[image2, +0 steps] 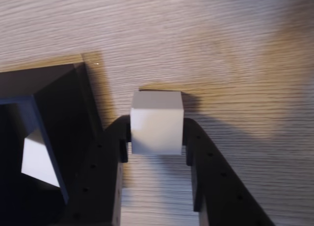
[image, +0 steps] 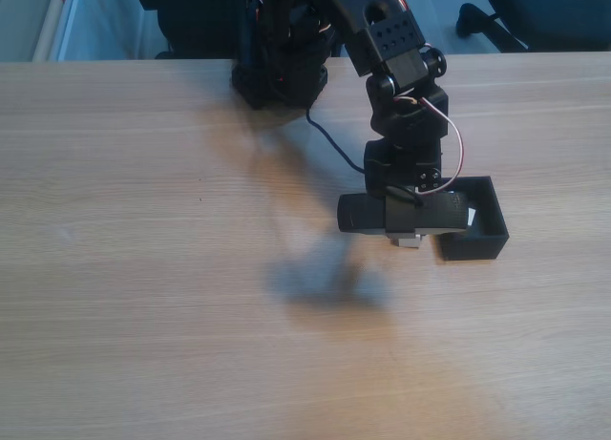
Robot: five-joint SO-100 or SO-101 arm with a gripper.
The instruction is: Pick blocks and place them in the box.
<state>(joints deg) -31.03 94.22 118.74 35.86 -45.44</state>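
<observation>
Clamping a white block (image2: 157,122) between its two fingers, the gripper (image2: 156,138) hung above the wooden table (image2: 221,44) just beside the black box (image2: 59,88). Another white block (image2: 39,160) lay inside that box.

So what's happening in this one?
A black robot arm's two-finger gripper is shut on a small plain white cube, held beside the small black open-topped box on the light wooden table. In the wrist view, a second white cube already lies inside the box.
</observation>
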